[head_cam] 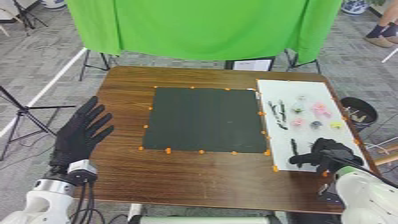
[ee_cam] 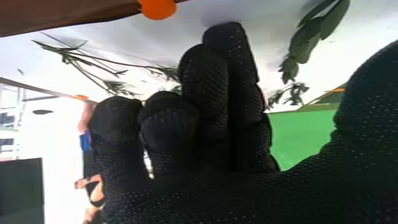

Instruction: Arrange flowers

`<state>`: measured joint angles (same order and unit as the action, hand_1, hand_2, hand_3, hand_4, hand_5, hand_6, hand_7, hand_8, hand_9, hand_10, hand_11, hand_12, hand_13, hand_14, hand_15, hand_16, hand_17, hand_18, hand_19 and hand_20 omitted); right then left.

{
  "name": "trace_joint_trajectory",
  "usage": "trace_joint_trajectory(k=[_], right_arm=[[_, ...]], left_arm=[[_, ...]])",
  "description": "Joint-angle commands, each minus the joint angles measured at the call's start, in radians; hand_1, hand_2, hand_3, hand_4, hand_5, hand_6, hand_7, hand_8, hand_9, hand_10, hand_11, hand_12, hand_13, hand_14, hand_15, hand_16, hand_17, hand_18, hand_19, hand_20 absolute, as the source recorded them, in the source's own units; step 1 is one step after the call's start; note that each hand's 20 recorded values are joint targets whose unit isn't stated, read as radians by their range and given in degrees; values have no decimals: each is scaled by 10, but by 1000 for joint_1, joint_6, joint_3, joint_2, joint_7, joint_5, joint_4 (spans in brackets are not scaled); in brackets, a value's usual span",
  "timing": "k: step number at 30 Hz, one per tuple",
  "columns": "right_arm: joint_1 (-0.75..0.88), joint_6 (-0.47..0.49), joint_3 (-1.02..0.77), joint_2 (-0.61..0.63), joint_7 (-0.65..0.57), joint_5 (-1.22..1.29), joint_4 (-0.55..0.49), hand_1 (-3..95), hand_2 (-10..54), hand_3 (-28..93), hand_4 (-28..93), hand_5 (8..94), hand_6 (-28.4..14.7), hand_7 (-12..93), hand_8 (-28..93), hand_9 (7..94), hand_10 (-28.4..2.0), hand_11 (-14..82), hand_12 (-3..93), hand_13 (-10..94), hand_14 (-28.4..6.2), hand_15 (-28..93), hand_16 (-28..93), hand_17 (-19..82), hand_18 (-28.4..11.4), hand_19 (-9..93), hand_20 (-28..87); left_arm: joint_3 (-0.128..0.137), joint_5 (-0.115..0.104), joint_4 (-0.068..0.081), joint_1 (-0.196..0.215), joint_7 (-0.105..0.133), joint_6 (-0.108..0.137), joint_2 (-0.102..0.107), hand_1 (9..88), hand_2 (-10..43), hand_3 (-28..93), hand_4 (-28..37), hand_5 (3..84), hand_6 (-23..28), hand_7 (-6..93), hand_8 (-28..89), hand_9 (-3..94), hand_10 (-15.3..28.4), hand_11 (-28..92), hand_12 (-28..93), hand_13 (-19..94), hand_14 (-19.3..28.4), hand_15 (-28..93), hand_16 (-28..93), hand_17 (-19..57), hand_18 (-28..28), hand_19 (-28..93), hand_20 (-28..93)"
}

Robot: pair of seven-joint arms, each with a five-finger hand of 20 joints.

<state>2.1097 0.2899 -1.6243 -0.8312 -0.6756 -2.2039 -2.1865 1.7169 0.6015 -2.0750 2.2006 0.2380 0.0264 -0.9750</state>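
Observation:
My right hand (head_cam: 327,154) is low over the near end of the white sheet (head_cam: 282,87), palm down. Just beyond its thumb side lies a dark leafy sprig (head_cam: 294,146). Farther up, leafy stems (head_cam: 274,111) lie beside a large pink flower (head_cam: 321,111), a smaller pink one (head_cam: 298,122), a dark one (head_cam: 315,124) and a yellow one (head_cam: 337,125). In the right wrist view the right hand (ee_cam: 209,120) has relaxed fingers and holds nothing visible, with green leaves (ee_cam: 306,42) and a thin sprig (ee_cam: 93,60) around it. My left hand (head_cam: 80,135) is open at the table's left edge.
A black mat (head_cam: 206,120) lies mid-table, left of the sheet, with orange markers (head_cam: 168,150) around its border. A black bin (head_cam: 359,111) stands off the table's right edge. Green cloth (head_cam: 204,27) hangs behind the far edge.

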Motion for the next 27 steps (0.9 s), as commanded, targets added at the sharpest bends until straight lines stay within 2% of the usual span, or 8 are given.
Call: trace_joint_trajectory(k=[1, 7, 12, 14, 16, 17, 23, 27], right_arm=[[-37, -12, 109, 2, -32, -68, 51, 191, -95, 689, -283, 663, -8, 471, -135, 714, -120, 562, 390, 672, -112, 828, 387, 376, -215, 932, 602], [-99, 8, 215, -1, -69, -101, 75, 305, -95, 625, -282, 682, -1, 478, -141, 739, -118, 566, 393, 696, -102, 828, 396, 398, -210, 932, 613], [-100, 54, 240, -8, -72, -102, 82, 341, -95, 724, -283, 697, 6, 479, -133, 760, -109, 568, 399, 716, -91, 827, 403, 423, -205, 932, 625], [-100, 76, 242, -9, -69, -95, 86, 402, -95, 662, -283, 707, 5, 445, 60, 775, -101, 563, 402, 725, -86, 825, 408, 435, -202, 932, 630], [-95, 78, 238, -11, -75, -66, 86, 486, -95, 609, -283, 733, 8, 433, 110, 807, -88, 557, 408, 742, -79, 823, 413, 450, -200, 932, 634], [-92, 78, 236, -11, -73, -73, 88, 499, -95, 635, -283, 748, 14, 430, 108, 819, -84, 557, 412, 749, -75, 822, 415, 456, -198, 932, 637], [-81, 50, 208, -13, -38, -48, 101, 490, -95, 780, -283, 770, 16, 424, 167, 840, -76, 528, 505, 763, -73, 820, 438, 467, -203, 932, 658], [-67, -48, 195, -9, 5, -54, 104, 445, -95, 866, -260, 734, 12, 473, 230, 818, -80, 545, 569, 753, -73, 836, 452, 458, -201, 932, 678]], left_arm=[[0, -5, -1, 10, -7, -7, 0, 250, -77, 687, -283, 223, 28, 185, -107, 187, 96, 126, 202, 134, 133, 197, 47, -111, 198, 320, 93], [1, -5, -1, 11, -8, -6, -1, 250, -76, 685, -283, 223, 28, 186, -107, 187, 96, 129, 202, 134, 133, 197, 47, -111, 197, 320, 93], [1, -4, -1, 12, -11, -7, -3, 251, -75, 684, -283, 223, 28, 185, -107, 188, 95, 130, 201, 134, 133, 197, 46, -111, 198, 321, 92], [4, -4, -4, 17, -11, -4, -5, 251, -75, 685, -283, 223, 28, 185, -107, 188, 96, 130, 201, 134, 133, 197, 46, -111, 198, 321, 92], [5, -4, -4, 17, -12, -4, -6, 250, -76, 686, -283, 223, 27, 185, -107, 188, 95, 131, 201, 134, 133, 197, 46, -112, 198, 321, 92], [5, -4, -4, 17, -13, -3, -6, 251, -75, 685, -283, 223, 27, 186, -107, 188, 96, 130, 201, 134, 133, 197, 46, -112, 199, 321, 92], [5, -5, -5, 18, -12, -2, -6, 252, -75, 685, -283, 222, 27, 185, -107, 188, 95, 133, 202, 134, 133, 197, 47, -112, 199, 322, 92], [6, -4, -5, 18, -13, -1, -8, 251, -75, 686, -283, 222, 27, 185, -107, 188, 95, 133, 201, 134, 133, 196, 47, -112, 199, 321, 92]])
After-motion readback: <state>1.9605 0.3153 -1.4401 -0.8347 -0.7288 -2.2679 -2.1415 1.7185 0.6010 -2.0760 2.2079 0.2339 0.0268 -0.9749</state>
